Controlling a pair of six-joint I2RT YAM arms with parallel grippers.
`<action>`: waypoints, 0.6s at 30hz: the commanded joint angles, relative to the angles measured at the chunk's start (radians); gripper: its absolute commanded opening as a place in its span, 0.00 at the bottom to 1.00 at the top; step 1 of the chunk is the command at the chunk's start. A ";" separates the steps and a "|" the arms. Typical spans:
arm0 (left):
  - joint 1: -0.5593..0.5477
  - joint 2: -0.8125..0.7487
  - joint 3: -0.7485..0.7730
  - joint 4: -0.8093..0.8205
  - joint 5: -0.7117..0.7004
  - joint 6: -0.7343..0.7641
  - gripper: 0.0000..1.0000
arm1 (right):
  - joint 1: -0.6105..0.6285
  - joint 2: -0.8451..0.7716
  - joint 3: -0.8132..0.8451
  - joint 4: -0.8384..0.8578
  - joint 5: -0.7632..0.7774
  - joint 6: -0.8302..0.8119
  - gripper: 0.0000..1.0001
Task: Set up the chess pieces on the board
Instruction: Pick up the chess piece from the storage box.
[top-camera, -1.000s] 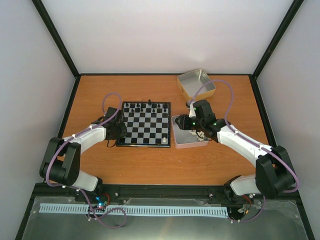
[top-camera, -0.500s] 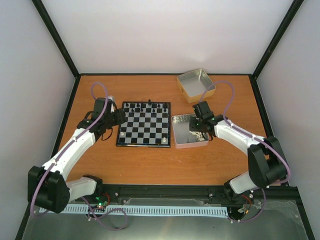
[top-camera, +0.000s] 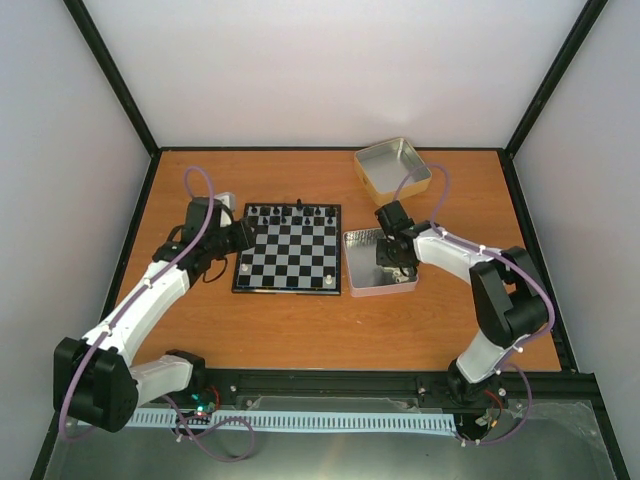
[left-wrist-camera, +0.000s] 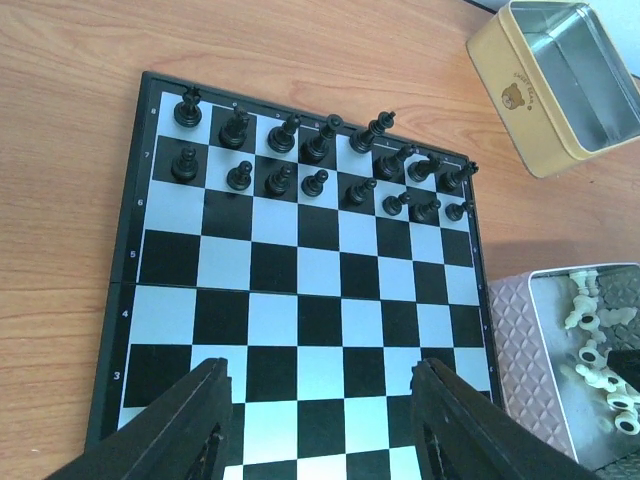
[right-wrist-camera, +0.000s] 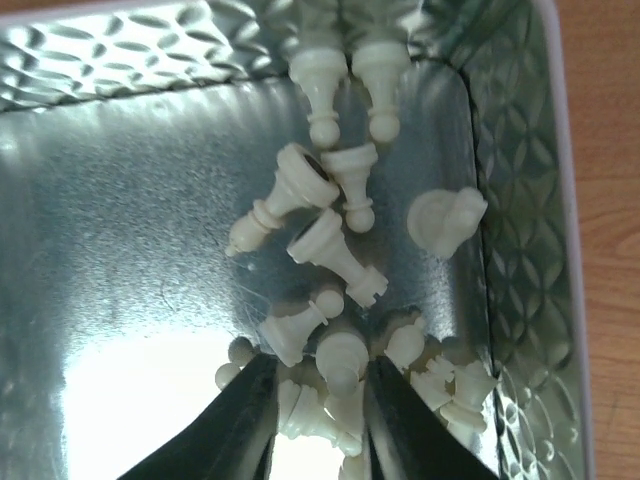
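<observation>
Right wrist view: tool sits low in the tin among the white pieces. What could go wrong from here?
1. The right tool brackets one white piece packed against its neighbours in the pink tin; it may pinch two or drag one out.
2. The pieces lie tipped over, so the pick may come up tilted and topple on the board.
3. The left tool hangs open over the board's near rows, possibly blocking a placement.

Near rows of board (left-wrist-camera: 300, 290) cut off at bottom edge. Base of white piece (right-wrist-camera: 340, 362) hidden between right jaws; grip unclear.
</observation>
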 joint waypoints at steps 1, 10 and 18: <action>0.004 0.001 0.002 0.024 0.010 0.024 0.50 | -0.009 0.024 0.027 -0.028 0.022 0.000 0.23; 0.004 0.000 -0.003 0.023 0.005 0.026 0.50 | -0.009 0.075 0.047 -0.016 0.042 -0.009 0.23; 0.004 -0.007 0.011 -0.014 -0.053 0.012 0.50 | -0.009 0.072 0.063 -0.022 0.060 -0.015 0.08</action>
